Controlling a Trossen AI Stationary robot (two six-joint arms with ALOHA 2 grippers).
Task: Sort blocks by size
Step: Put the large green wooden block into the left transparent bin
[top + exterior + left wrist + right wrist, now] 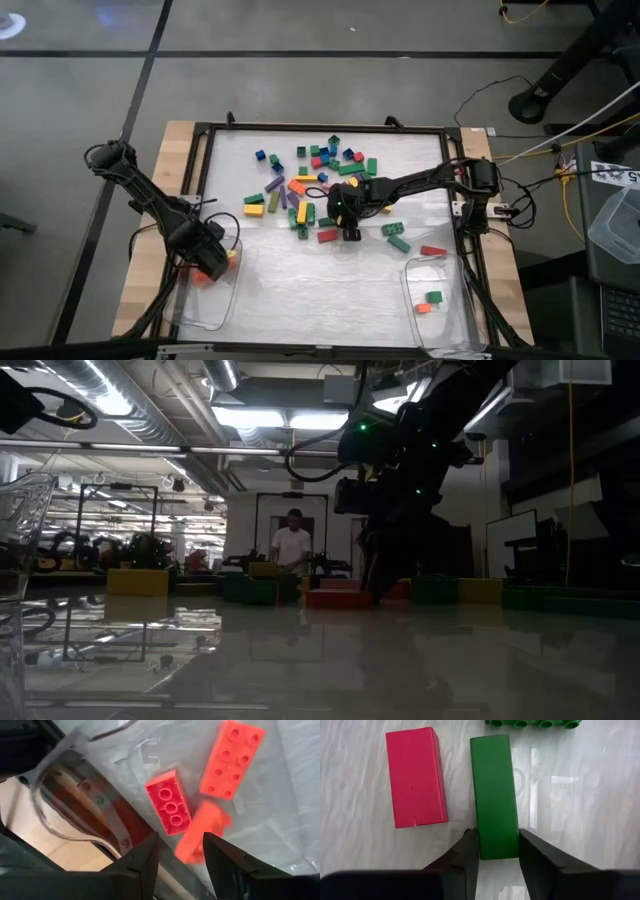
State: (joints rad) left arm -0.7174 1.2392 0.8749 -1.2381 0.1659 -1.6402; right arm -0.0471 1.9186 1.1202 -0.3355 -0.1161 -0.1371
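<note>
Blocks (305,185) lie scattered mid-table in the high view, just left of the right gripper (350,232); the left gripper (215,268) hangs over the left tub (200,310). In the left wrist view, its parted fingers (142,860) frame orange bricks (231,757) below. In the right wrist view, its fingers (467,852) flank a green brick (493,795); whether they touch it cannot be told. A red brick (415,776) lies beside it.

Grey floor (300,90), ceiling strip lights (260,415) overhead

The white-topped table (300,270) carries scattered blocks (300,190) and seemingly two clear tubs (445,300).
</note>
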